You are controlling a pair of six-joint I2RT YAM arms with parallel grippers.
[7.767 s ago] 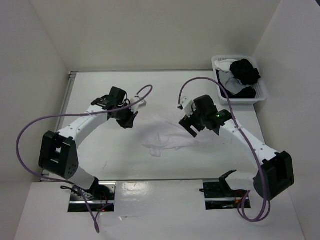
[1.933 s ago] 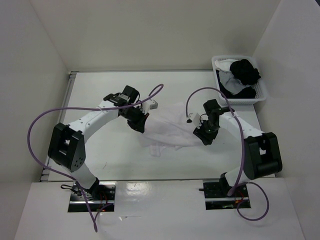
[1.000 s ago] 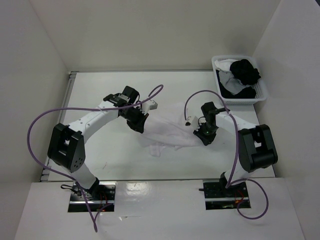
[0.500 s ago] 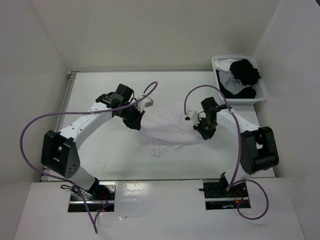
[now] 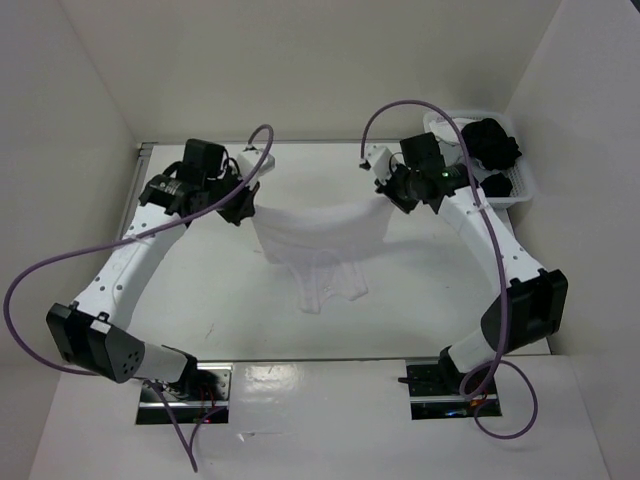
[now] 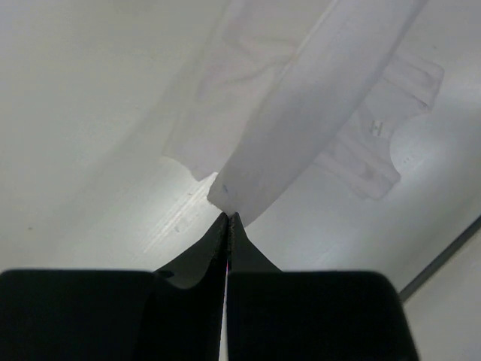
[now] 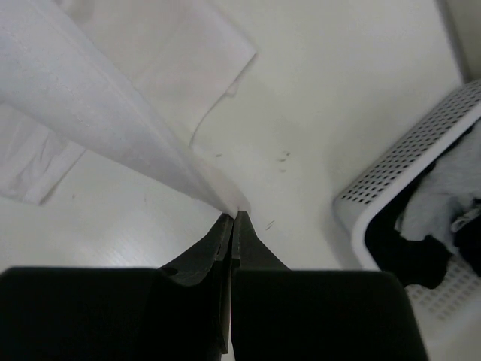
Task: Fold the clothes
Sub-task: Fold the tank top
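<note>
Left end effector and right end effector each clamp a corner of the clothes, stretched between them with the lower part trailing on the worktop; I want matched height and even tension before laying flat

A white bench sits boxed by plain white walls at 9, 12 and 3 o'clock, a metal strip along its 9 o'clock edge, a glossy ledge at 6 o'clock.
</note>
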